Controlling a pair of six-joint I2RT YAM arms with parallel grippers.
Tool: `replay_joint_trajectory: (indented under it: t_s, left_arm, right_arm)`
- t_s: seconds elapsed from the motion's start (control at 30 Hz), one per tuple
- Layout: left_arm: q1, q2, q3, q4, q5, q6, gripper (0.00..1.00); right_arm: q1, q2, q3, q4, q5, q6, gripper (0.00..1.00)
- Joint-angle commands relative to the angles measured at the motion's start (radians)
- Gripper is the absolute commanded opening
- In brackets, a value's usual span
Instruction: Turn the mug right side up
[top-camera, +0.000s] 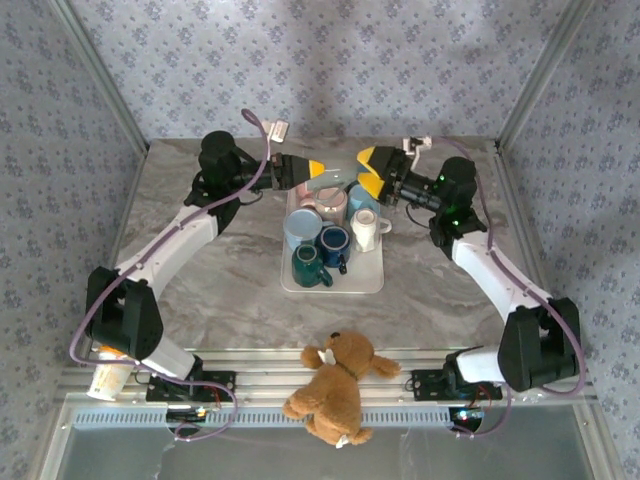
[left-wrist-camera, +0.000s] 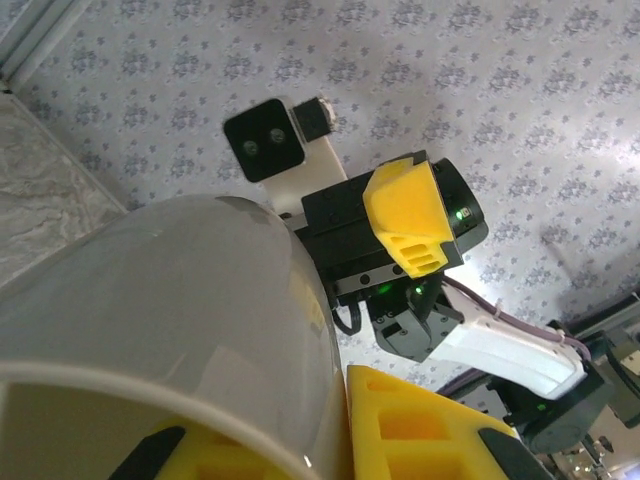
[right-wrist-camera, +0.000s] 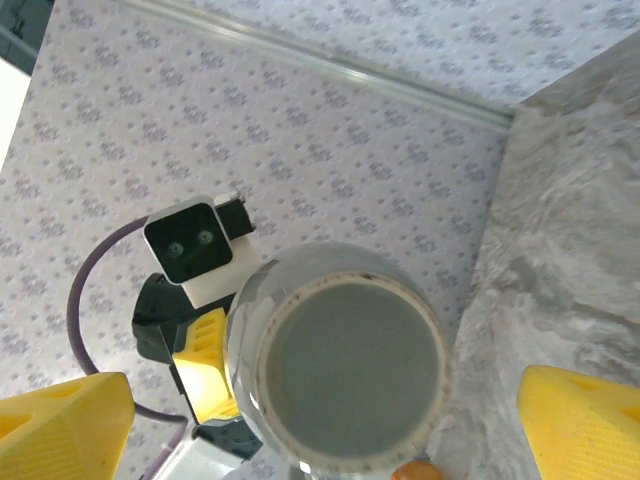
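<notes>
Patterned wallpaper encloses a marbled bench (top-camera: 200, 270). A white tray (top-camera: 372, 283) at mid-bench holds standing mugs: light blue (top-camera: 301, 228), navy (top-camera: 333, 242), green (top-camera: 307, 264), cream (top-camera: 365, 229). A teddy bear (top-camera: 336, 386) sits at the near edge.

The grey mug (top-camera: 333, 180) is held on its side above the tray's far edge. The left gripper (top-camera: 318, 170) is clamped on it at the rim. The right gripper (top-camera: 369, 170) is spread, facing it without contact.

The right wrist view shows the mug's unglazed base ring. The left wrist view shows its rim and interior.
</notes>
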Motion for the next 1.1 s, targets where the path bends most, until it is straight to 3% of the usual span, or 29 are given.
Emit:
replay_joint_trajectory:
  t_s: [0.0, 0.2, 0.37, 0.47, 0.7, 0.9, 1.07]
  left_arm:
    - [0.007, -0.016, 0.067, 0.002, -0.017, 0.062, 0.00]
    - [0.017, -0.038, 0.130, -0.272, -0.074, 0.235, 0.00]
    - [0.015, -0.088, 0.205, -0.651, -0.383, 0.478, 0.00]
    - [0.016, -0.094, 0.255, -0.809, -0.577, 0.540, 0.00]
    - [0.023, -0.039, 0.381, -1.115, -0.905, 0.593, 0.00]
    - [0.139, 0.035, 0.416, -1.269, -0.922, 0.559, 0.00]
    - [0.253, 0.091, 0.411, -1.323, -0.966, 0.609, 0.00]
  right_arm:
    - [-0.033, -0.072, -0.038, -0.064, 0.042, -0.072, 1.00]
    - [-0.060, -0.165, -0.002, -0.420, 0.079, -0.364, 1.00]
    - [-0.020, -0.188, 0.115, -0.746, 0.115, -0.731, 0.94]
    - [0.029, -0.177, 0.182, -0.910, 0.192, -0.882, 0.91]
    - [0.089, -0.116, 0.219, -0.989, 0.251, -0.941, 0.89]
    - [0.144, -0.037, 0.285, -1.019, 0.315, -0.964, 0.88]
    - [0.176, 0.058, 0.325, -0.979, 0.277, -0.959, 0.88]
